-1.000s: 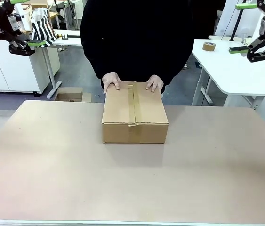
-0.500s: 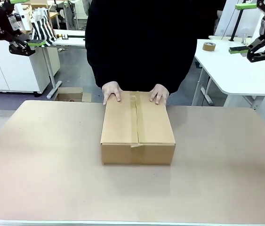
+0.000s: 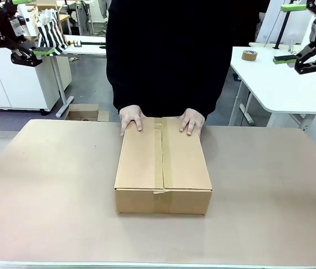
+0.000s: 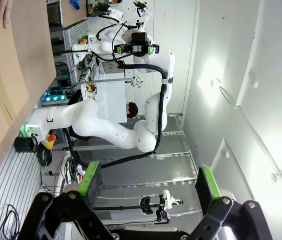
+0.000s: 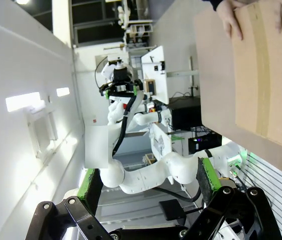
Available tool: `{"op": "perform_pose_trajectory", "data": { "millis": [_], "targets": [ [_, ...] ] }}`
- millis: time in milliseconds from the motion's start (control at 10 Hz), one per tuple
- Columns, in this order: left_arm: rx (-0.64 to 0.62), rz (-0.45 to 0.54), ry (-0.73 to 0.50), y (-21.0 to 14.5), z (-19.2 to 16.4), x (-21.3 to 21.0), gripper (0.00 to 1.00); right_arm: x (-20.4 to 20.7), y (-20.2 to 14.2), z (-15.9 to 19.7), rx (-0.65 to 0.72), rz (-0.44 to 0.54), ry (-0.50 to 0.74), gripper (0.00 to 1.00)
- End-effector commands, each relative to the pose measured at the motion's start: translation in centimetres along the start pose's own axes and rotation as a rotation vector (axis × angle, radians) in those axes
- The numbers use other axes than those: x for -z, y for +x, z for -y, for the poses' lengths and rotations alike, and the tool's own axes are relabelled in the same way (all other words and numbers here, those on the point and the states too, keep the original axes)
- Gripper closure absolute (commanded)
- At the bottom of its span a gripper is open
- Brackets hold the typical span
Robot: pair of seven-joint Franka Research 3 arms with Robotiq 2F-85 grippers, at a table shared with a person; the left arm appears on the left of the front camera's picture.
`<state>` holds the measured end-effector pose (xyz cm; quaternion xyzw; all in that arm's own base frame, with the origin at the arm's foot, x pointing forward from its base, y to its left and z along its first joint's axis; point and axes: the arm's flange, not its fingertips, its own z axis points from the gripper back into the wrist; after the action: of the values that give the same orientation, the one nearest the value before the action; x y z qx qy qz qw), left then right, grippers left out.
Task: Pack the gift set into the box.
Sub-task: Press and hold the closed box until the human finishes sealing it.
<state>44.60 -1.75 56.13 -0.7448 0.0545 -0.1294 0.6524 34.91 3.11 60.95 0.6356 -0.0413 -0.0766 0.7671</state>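
Note:
A closed brown cardboard box (image 3: 163, 168) with a tape strip along its top seam lies in the middle of the table (image 3: 45, 185). A person in black stands behind it, with the left hand (image 3: 131, 117) and the right hand (image 3: 192, 120) resting on its far edge. My left gripper (image 3: 32, 27) hangs open high at the upper left, far from the box. At the upper right my right gripper (image 3: 288, 33) is also raised and open. The left wrist view has the open gripper (image 4: 148, 185) and the box (image 4: 10, 60) at the top left. In the right wrist view the gripper (image 5: 148, 185) stands open, box (image 5: 271, 70) at top right.
A white side table (image 3: 281, 84) at the right carries a roll of brown tape (image 3: 249, 55). A small open carton (image 3: 83, 112) sits on the floor behind the table's left part. A striped bag (image 3: 51, 31) stands at the back left.
The person has slid the box across the table toward my side, hands following on its far edge. Both grippers have stayed where they were, open.

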Motion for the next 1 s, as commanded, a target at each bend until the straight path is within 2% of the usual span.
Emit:
{"op": "perform_pose_trajectory", "data": {
  "millis": [0,900],
  "targets": [
    [0.023,0.002,-0.012,0.14,0.19,-0.17,0.00,0.04,0.01,-0.33,-0.008,0.000,0.024,0.00],
    [0.023,0.002,-0.012,0.14,0.19,-0.17,0.00,0.04,0.01,-0.33,-0.008,0.000,0.024,0.00]
  ]
}}
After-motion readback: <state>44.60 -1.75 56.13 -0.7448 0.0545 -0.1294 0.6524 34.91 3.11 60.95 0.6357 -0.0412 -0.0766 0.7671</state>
